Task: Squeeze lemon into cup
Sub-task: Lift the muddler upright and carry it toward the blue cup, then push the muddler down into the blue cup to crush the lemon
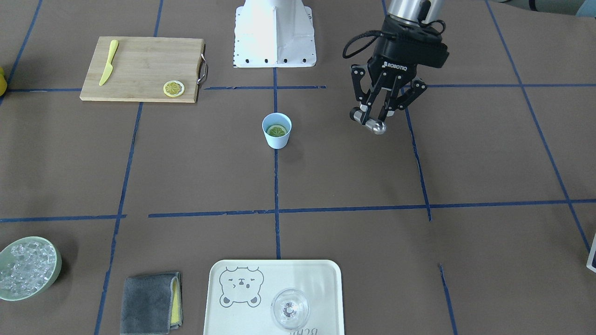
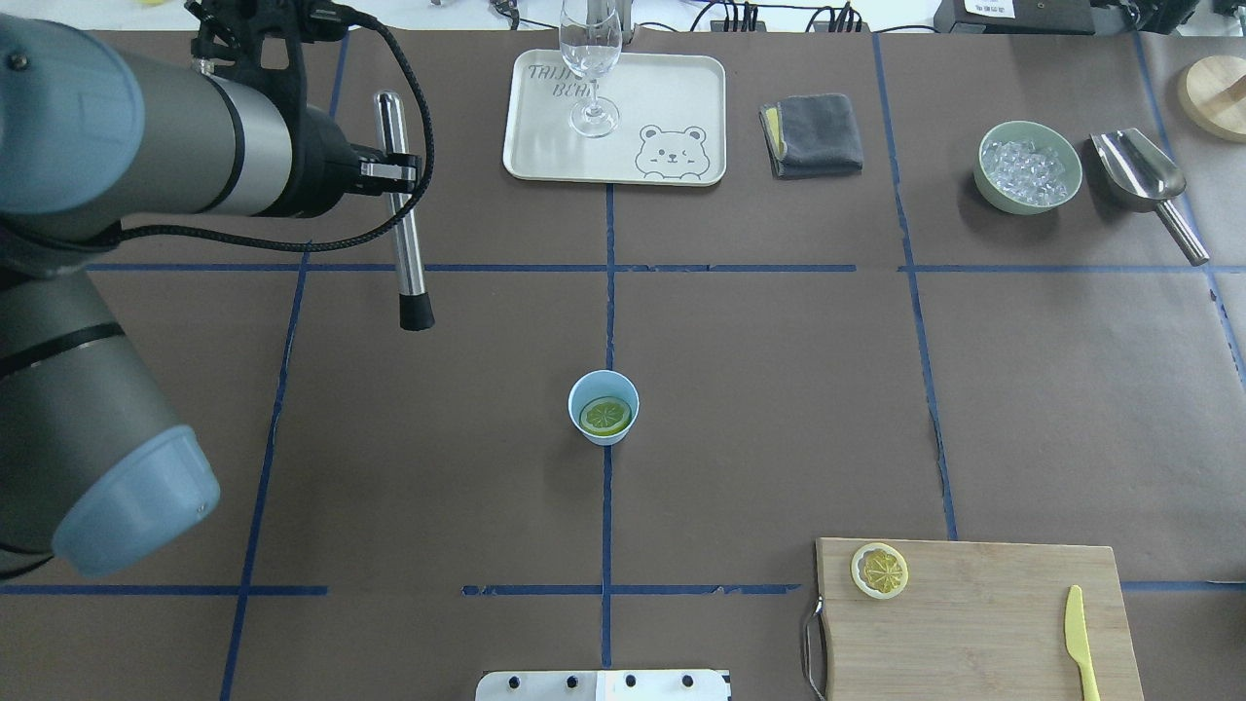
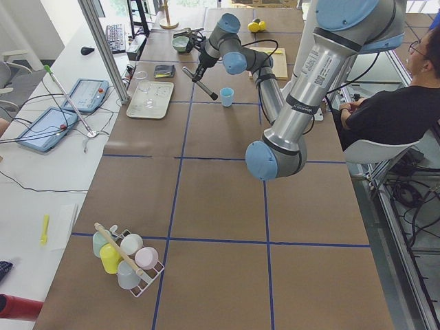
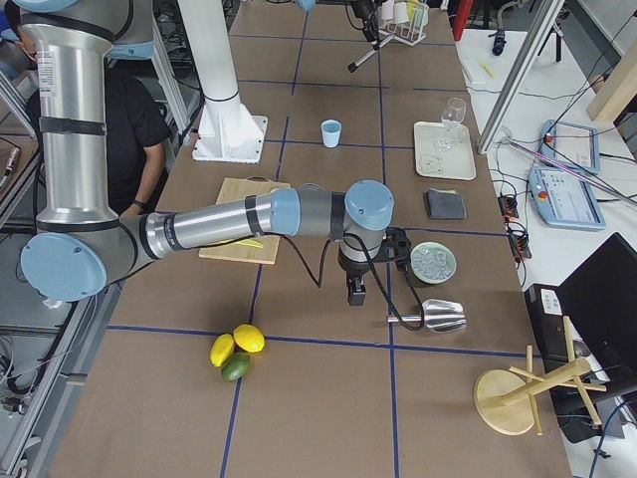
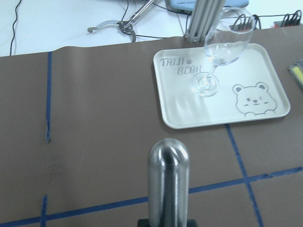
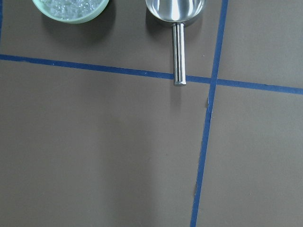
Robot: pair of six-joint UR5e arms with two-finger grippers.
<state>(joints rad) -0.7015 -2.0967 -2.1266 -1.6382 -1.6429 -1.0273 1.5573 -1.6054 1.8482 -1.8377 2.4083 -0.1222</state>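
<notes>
Thin round green lemon slice [image 2: 604, 416] lies in the small pale blue cup [image 2: 596, 387]. Well aside, the left gripper [image 1: 372, 119] clamps a black-tipped steel rod [image 2: 410, 251]. The right gripper [image 4: 355, 291] has its jaws open.

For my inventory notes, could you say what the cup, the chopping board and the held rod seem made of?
The cup looks like matte plastic, opaque pale blue. The chopping board is wood or bamboo, showing grain. The rod is polished metal, mirror highlights, with a black, perhaps rubber, tip.

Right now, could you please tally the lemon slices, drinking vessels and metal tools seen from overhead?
Lemon slices: 2 (lemon in cup, second slice on cutting board)
Drinking vessels: 2 (cup, wine glass)
Metal tools: 2 (rod, scoop)
Total: 6
</notes>
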